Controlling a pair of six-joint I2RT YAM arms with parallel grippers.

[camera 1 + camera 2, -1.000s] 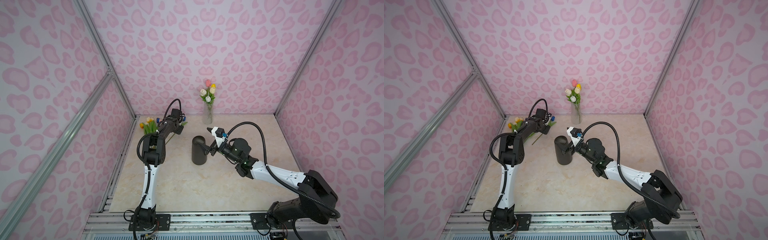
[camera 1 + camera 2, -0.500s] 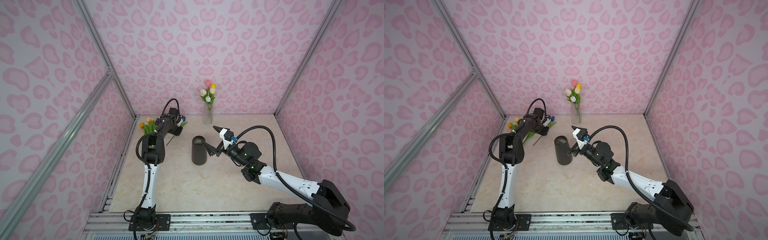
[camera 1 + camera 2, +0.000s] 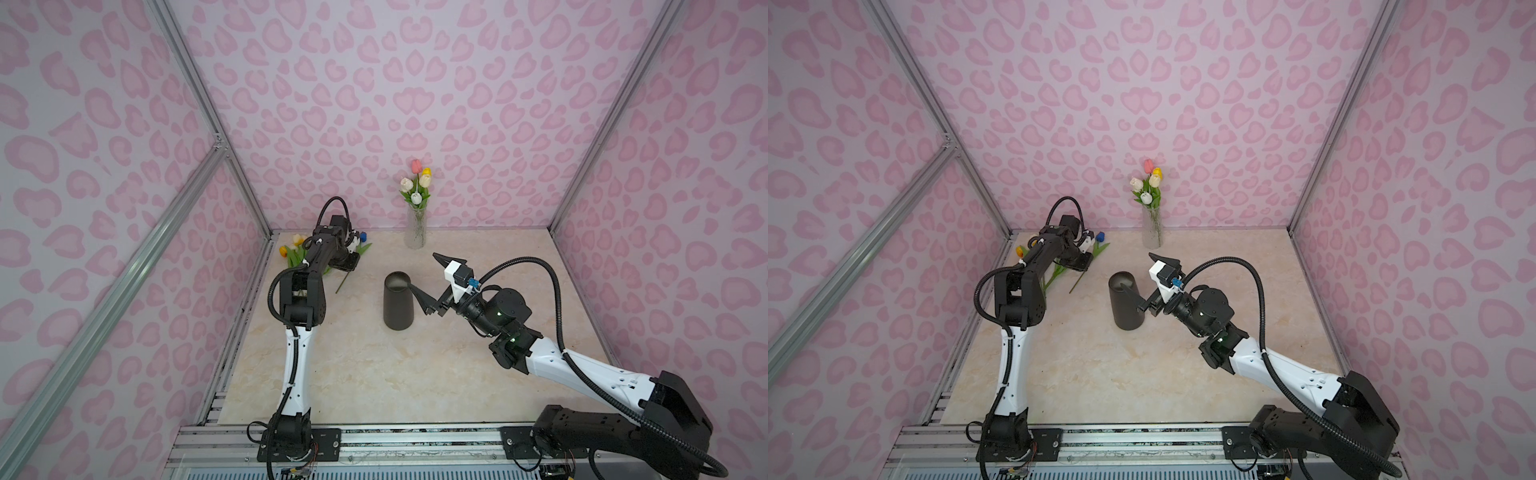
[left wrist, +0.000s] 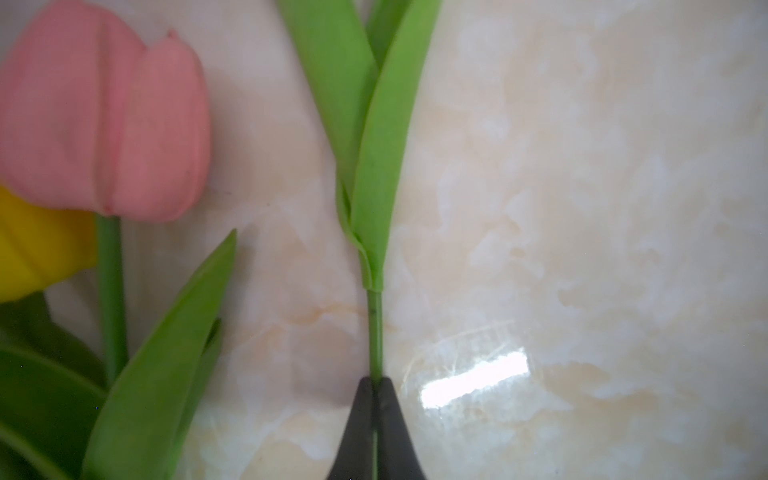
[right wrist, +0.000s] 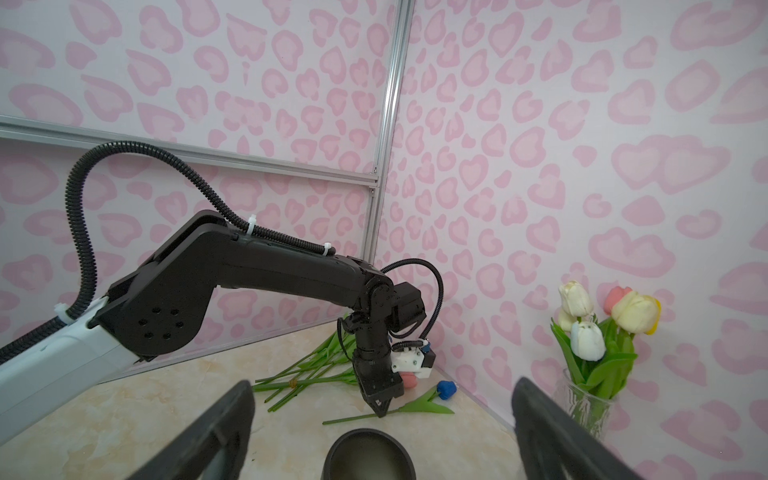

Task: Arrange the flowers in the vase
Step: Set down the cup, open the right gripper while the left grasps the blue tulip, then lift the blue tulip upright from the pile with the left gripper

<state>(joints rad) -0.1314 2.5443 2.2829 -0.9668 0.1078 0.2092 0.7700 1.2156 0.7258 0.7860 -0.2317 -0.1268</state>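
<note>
**Stem grasp at the far left corner of the bench**

The left gripper [image 5: 381, 410] points down at the pale marbled bench [image 3: 374, 374]. Its two black fingertips [image 4: 359, 419] are pressed together on a thin green stem [image 4: 376, 332]. In the right wrist view this stem lies flat on the bench and runs on to a blue tulip head [image 5: 446, 388].

The loose flowers [image 3: 296, 249] are artificial tulips with green stems and leaves. They lie in a heap in the far left corner, just beside the clamped stem. A pink tulip head [image 4: 104, 112] and a yellow tulip head [image 4: 33, 249] lie close to that stem.

The clear glass vase [image 3: 415, 230] stands upright against the back wall, well apart from the heap. It holds five tulips [image 3: 417, 185] with white, cream, yellow and pink heads.

The dark cylindrical vessel [image 3: 398, 305] stands upright near the middle of the bench, mouth up. The right gripper [image 3: 422, 270] hovers well above and back from its rim with the jaws spread wide. In both top views one finger seems to reach the rim, but it is higher up and does not touch.

The pink heart-patterned walls [image 3: 1183, 83] enclose the bench on three sides.
</note>
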